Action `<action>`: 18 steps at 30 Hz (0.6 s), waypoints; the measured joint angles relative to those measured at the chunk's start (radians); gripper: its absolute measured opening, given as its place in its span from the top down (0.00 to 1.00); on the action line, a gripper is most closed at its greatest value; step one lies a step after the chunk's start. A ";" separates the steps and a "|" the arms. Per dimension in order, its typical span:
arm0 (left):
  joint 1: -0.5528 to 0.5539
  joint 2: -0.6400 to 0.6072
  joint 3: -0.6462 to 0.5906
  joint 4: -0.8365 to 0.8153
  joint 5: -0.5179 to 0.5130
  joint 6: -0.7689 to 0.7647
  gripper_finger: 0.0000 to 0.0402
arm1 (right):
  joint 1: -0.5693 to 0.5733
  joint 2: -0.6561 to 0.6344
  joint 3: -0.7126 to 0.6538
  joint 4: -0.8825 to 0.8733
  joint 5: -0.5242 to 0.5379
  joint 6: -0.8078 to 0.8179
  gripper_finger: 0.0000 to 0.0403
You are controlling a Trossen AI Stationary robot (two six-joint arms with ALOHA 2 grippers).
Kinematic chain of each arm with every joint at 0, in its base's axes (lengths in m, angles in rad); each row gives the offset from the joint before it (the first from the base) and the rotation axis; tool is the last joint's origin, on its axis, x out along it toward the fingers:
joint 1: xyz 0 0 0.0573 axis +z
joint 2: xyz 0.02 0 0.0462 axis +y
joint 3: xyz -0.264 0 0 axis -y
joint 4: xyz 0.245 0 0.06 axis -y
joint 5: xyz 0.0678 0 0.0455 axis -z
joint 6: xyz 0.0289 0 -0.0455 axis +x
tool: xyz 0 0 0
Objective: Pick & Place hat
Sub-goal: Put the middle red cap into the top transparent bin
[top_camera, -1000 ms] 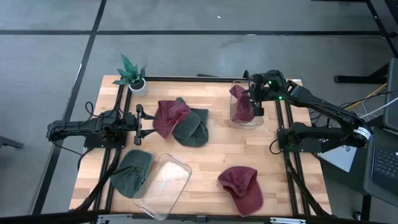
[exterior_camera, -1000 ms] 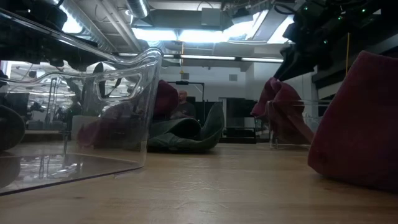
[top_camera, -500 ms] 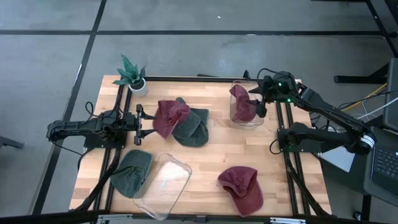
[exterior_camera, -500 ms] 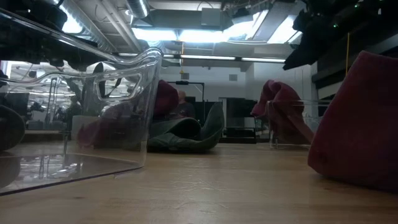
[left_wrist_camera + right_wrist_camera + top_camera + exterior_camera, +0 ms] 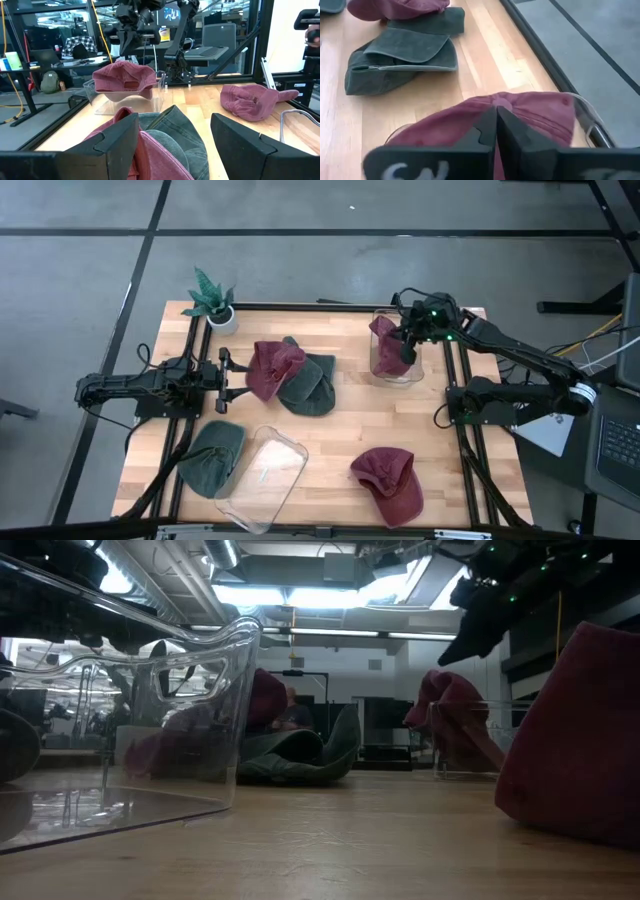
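A maroon hat [image 5: 386,345] lies crown up in a clear bin [image 5: 398,376] at the table's far right, and part of the hat rises above the bin's rim. My right gripper [image 5: 407,352] is shut and slants down over this hat's crown [image 5: 540,115]. At the table's left my left gripper [image 5: 226,375] is level and open. Just beyond its fingers, a second maroon hat [image 5: 272,365] lies on a green hat [image 5: 312,386]. My right gripper has its shut fingertips [image 5: 490,117] slanting down over the top of the crown [image 5: 506,102] of the maroon hat in the bin. I cannot tell whether they touch the cloth. In the low view the gripper [image 5: 450,655] is close above the hat [image 5: 450,705].
A second clear bin [image 5: 262,475] lies at the near edge with a green hat [image 5: 212,455] to its left. A third maroon hat [image 5: 388,482] lies at the near right. A small potted plant [image 5: 210,300] stands at the far left corner. Bare wood shows in the middle.
My right gripper swung a little toward the table's right edge and then came back over the bin. Its wrist rolled on the way, and its fingers have shut. The maroon hat in the bin has kept its place.
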 joint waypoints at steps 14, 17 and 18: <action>0.000 0.000 0.000 0.000 0.000 0.000 0.39 | 0.049 0.168 0.000 -0.087 0.076 -0.029 0.99; 0.000 0.000 0.000 0.000 0.000 0.000 0.39 | 0.061 0.190 0.000 -0.104 0.096 -0.033 0.99; 0.000 0.000 0.000 0.000 0.000 0.000 0.39 | 0.063 0.194 0.000 -0.110 0.096 -0.033 0.99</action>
